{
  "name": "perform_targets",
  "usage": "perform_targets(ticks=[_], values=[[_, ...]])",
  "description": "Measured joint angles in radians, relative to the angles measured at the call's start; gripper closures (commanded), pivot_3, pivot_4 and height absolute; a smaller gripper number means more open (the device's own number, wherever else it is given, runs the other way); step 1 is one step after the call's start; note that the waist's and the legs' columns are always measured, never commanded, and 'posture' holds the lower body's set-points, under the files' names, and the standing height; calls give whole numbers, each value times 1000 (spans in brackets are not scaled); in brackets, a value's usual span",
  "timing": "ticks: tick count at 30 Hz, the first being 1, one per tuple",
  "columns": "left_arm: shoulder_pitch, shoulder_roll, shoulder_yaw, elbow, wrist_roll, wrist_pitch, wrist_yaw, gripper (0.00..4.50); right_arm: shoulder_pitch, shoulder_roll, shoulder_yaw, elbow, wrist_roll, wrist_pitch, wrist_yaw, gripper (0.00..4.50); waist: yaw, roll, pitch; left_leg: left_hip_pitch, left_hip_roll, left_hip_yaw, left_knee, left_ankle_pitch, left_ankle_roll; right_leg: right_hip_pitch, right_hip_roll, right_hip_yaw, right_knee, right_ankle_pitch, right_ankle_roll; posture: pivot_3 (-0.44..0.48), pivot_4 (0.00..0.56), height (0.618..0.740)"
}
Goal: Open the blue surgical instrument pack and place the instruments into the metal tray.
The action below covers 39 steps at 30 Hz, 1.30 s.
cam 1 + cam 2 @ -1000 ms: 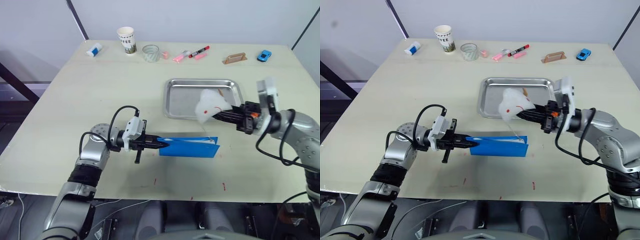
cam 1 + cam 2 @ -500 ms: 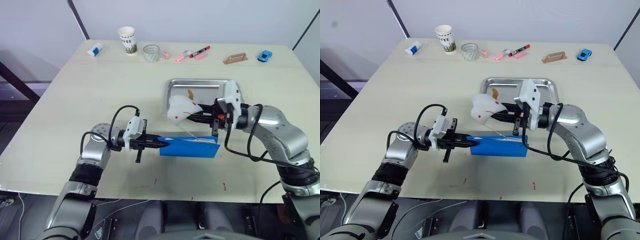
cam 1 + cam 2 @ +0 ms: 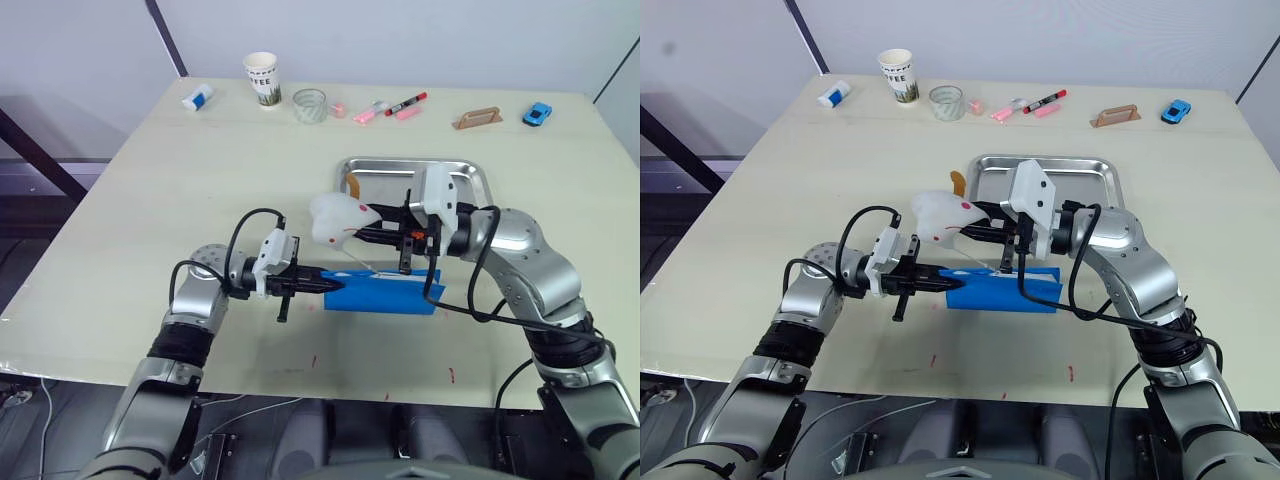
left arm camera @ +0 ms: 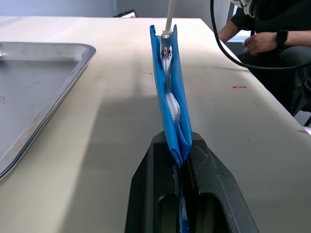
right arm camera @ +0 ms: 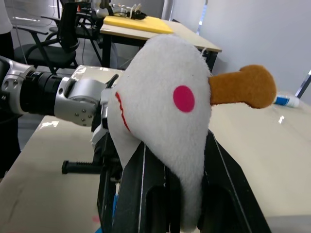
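1. The right gripper (image 3: 975, 231) is travelling leftward: a second ago it was over the near right part of the metal tray (image 3: 375, 185), and now it is hanging above the blue surgical instrument pack (image 3: 385, 294), its fingers clamped on a white plush toy (image 3: 336, 218) with an orange tab. A thin white cord (image 3: 356, 263) is running from the toy down to the pack's top edge.
2. By my reading, that pull is drawing the zipper along, so the pack is being opened; no instruments are showing in the tray yet.
3. The left gripper (image 3: 322, 284) is staying put, pinching the pack's left end between closed fingers and bracing it.
4. The pack is standing on its long edge on the table (image 3: 200, 180), just in front of the tray, and is looking thin and soft, with pale lining and a metal zipper pull (image 4: 166, 51) showing in its top seam.
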Motion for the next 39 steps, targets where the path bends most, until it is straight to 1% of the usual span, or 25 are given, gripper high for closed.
perform_targets(ticks=[2,4,6,7,9,15,17,20,21,23,25,27,29,31,34,35,36,39], values=[[-1,-2,0,2,1,0,0,4500,0,-4,2,0,-12,-7,4,4485,0,0,0,0,0,0,0,0,0,0,0,0,0,0,0,0,150,740],[-5,-6,-1,5,5,-1,0,4500,8,-38,11,-10,-27,-36,37,4485,2,0,0,0,0,0,0,0,0,0,0,0,0,0,0,0,150,740],[-15,-10,1,19,9,-1,3,4500,45,-118,26,-40,-52,-84,113,4485,2,0,0,-1,-1,0,0,0,0,1,0,0,-1,0,0,0,150,740],[-19,-10,3,29,10,-1,4,4500,54,-138,34,-45,-57,-99,137,4485,0,0,0,0,-1,0,0,0,0,1,0,0,0,0,0,0,150,740],[-34,-15,8,49,15,-1,6,4500,64,-152,48,-54,-68,-125,173,4485,-2,0,0,0,-1,0,0,0,0,0,0,0,0,0,0,0,150,740],[-59,-39,12,84,22,7,8,4500,73,-153,75,-57,-110,-165,180,4485,1,0,0,-1,-1,0,0,0,0,1,0,0,0,0,0,0,150,740],[-78,-48,10,103,32,5,7,4500,82,-163,97,-42,-168,-228,190,4485,0,0,0,-1,-1,0,0,0,0,0,0,0,0,0,0,0,150,740],[-85,-49,11,116,33,3,7,4500,91,-177,114,-25,-206,-275,197,4485,-2,0,0,-1,-1,0,0,0,0,0,0,0,0,0,0,0,150,740],[-93,-52,11,123,40,0,5,4500,107,-176,126,-9,-238,-309,196,3685,-2,0,0,-1,-1,0,0,0,0,0,1,0,0,0,0,0,150,740],[-95,-53,10,123,42,-2,2,4500,122,-178,134,-7,-253,-318,196,3071,-2,0,0,-1,-1,0,0,0,0,0,1,0,0,0,0,0,150,740],[-95,-53,10,123,42,-2,-2,4500,134,-183,135,-8,-252,-313,201,2012,-2,0,0,-1,-1,0,0,0,0,0,1,0,0,0,0,0,150,740],[-94,-53,11,123,43,-2,-2,4500,140,-187,134,-10,-244,-302,210,1281,-2,0,0,-1,-1,0,0,0,0,0,1,0,0,0,0,0,150,740],[-92,-52,11,121,42,-2,-4,4500,153,-189,122,-36,-201,-278,219,95,-2,0,0,-1,-1,-1,0,0,0,0,1,0,0,0,0,0,150,740],[-92,-53,10,119,42,-2,-4,4500,154,-200,106,-52,-170,-263,226,95,-2,0,0,-1,-1,-2,0,0,0,0,1,0,0,0,0,0,150,740],[-85,-51,11,113,41,-2,-4,4500,167,-260,12,-85,-79,-215,248,95,-2,-1,0,-1,-1,-2,0,0,0,1,0,0,0,0,0,0,150,740],[-85,-51,11,112,41,-2,-4,4500,168,-263,5,-86,-73,-211,248,95,-2,-1,0,-1,-1,-2,0,0,0,1,0,0,0,0,0,0,150,740],[-83,-50,11,109,41,-2,-4,4500,186,-283,-39,-89,-27,-181,250,95,-2,-1,0,-1,-1,-2,0,0,0,1,0,0,0,0,0,0,150,740],[-80,-50,11,104,41,-2,-4,4500,224,-310,-95,-85,23,-130,243,95,-1,-1,0,-1,-1,-2,0,0,0,1,0,0,0,0,0,0,150,740]])
